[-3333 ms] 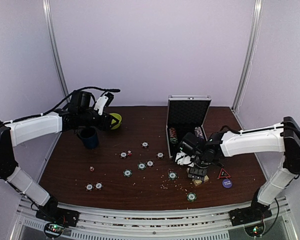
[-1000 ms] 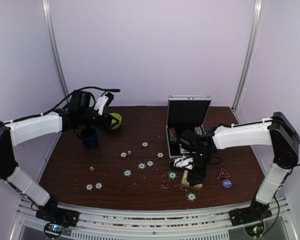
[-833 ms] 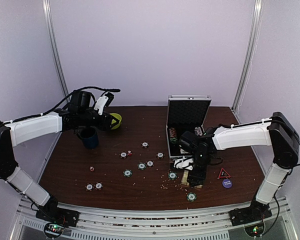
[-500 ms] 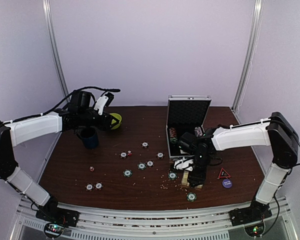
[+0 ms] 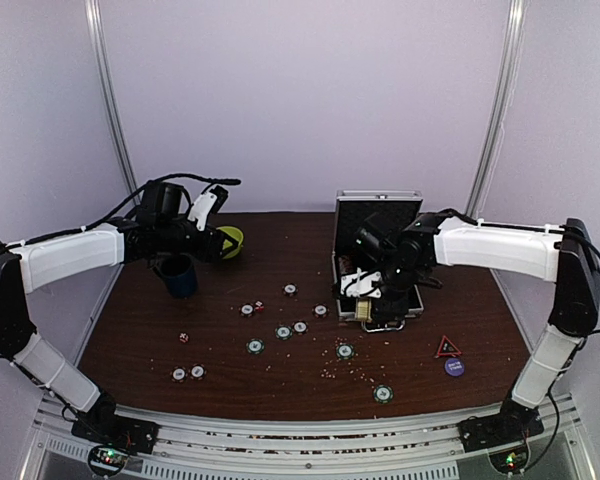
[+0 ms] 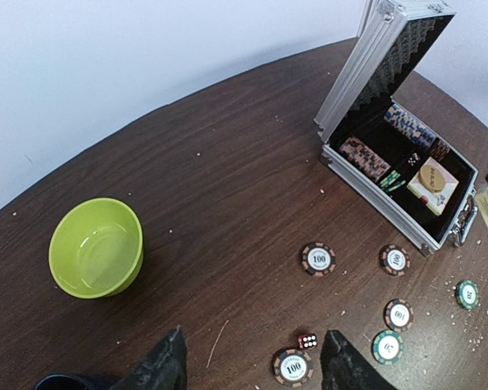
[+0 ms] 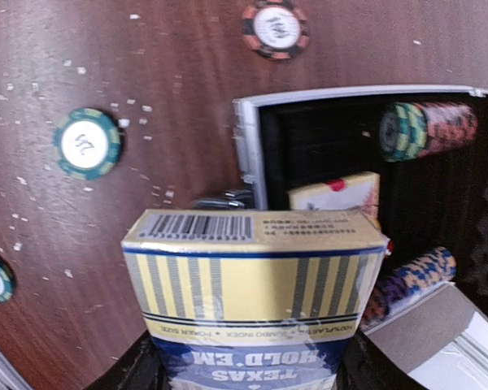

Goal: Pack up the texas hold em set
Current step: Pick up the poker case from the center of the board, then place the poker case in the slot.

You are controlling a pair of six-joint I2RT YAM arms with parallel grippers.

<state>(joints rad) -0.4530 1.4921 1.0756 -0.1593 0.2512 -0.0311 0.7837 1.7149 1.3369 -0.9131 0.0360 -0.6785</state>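
Note:
The silver briefcase (image 5: 378, 222) stands open at the back right, with chip stacks and a card deck box (image 7: 333, 193) inside; it also shows in the left wrist view (image 6: 366, 77) and the right wrist view (image 7: 248, 154). My right gripper (image 5: 368, 303) is shut on a yellow-and-blue card deck box (image 7: 256, 284) and holds it above the case's front edge. My left gripper (image 6: 252, 370) is open and empty, hovering over the table near a red die (image 6: 307, 340) and a chip (image 6: 294, 366). Several chips (image 5: 283, 332) lie scattered on the table.
A lime-green bowl (image 5: 231, 240) (image 6: 96, 248) and a dark blue mug (image 5: 178, 275) stand at the back left under the left arm. A red triangle button (image 5: 446, 347) and a blue round button (image 5: 454, 367) lie front right. Crumbs litter the dark wooden table (image 5: 280, 250).
My right gripper has lifted the card deck box off the table at the front and carried it back to the case's front edge. The left arm has not moved.

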